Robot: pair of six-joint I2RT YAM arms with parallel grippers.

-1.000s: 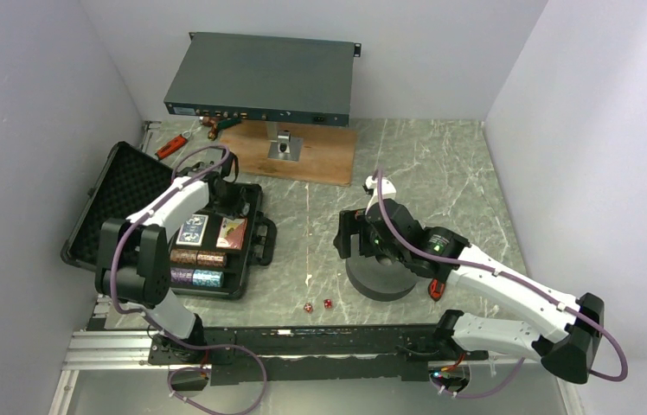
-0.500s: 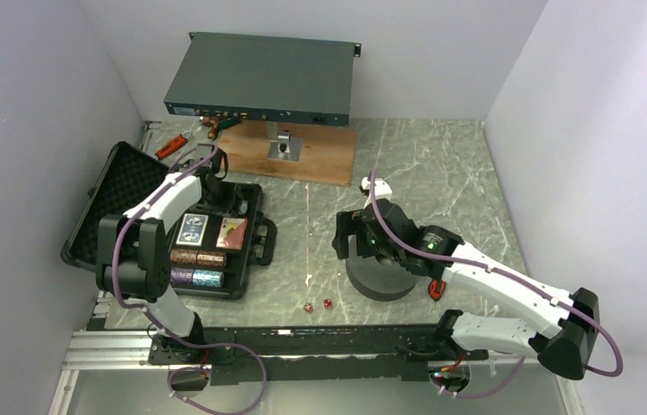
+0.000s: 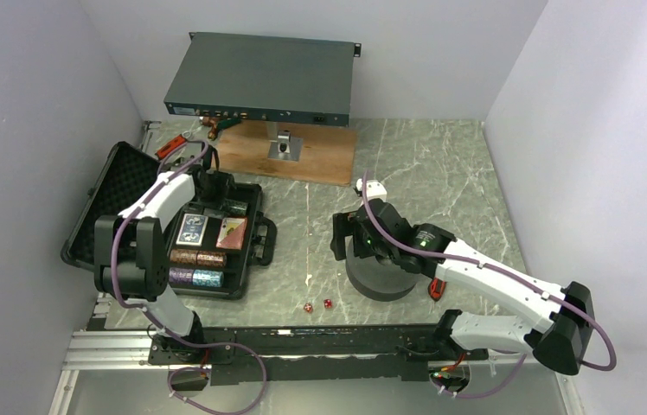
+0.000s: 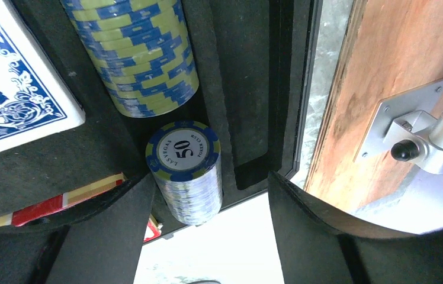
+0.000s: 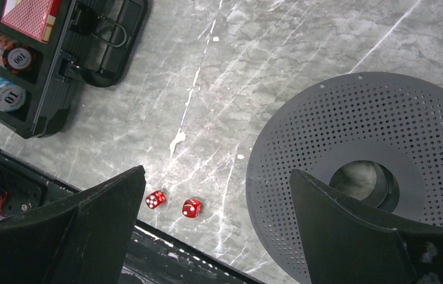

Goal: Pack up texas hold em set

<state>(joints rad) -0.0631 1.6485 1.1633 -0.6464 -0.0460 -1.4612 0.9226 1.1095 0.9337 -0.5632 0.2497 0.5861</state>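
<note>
The black briefcase (image 3: 251, 246) lies open at the left, its foam lid (image 3: 108, 203) folded back. It holds card decks (image 3: 192, 230) and chip stacks (image 3: 197, 278). My left gripper (image 3: 209, 186) hovers over its far end, open. In the left wrist view a blue-white "50" chip stack (image 4: 185, 171) lies in the case between my left gripper's (image 4: 210, 177) spread fingers, next to a blue-yellow stack (image 4: 142, 53). Two red dice (image 3: 317, 305) lie on the table. My right gripper (image 5: 217, 171) is open above the table near the dice (image 5: 173, 203). No yellow disc shows.
A dark grey perforated ring (image 3: 381, 277) sits under my right arm, right of the dice. A flat grey rack-mount box (image 3: 259, 79) stands on a wooden board (image 3: 320, 160) at the back. Red-handled tools (image 3: 173, 145) lie behind the case.
My left gripper has moved back and left, toward the far end of the case. My right gripper has shifted slightly left. The dice have not moved.
</note>
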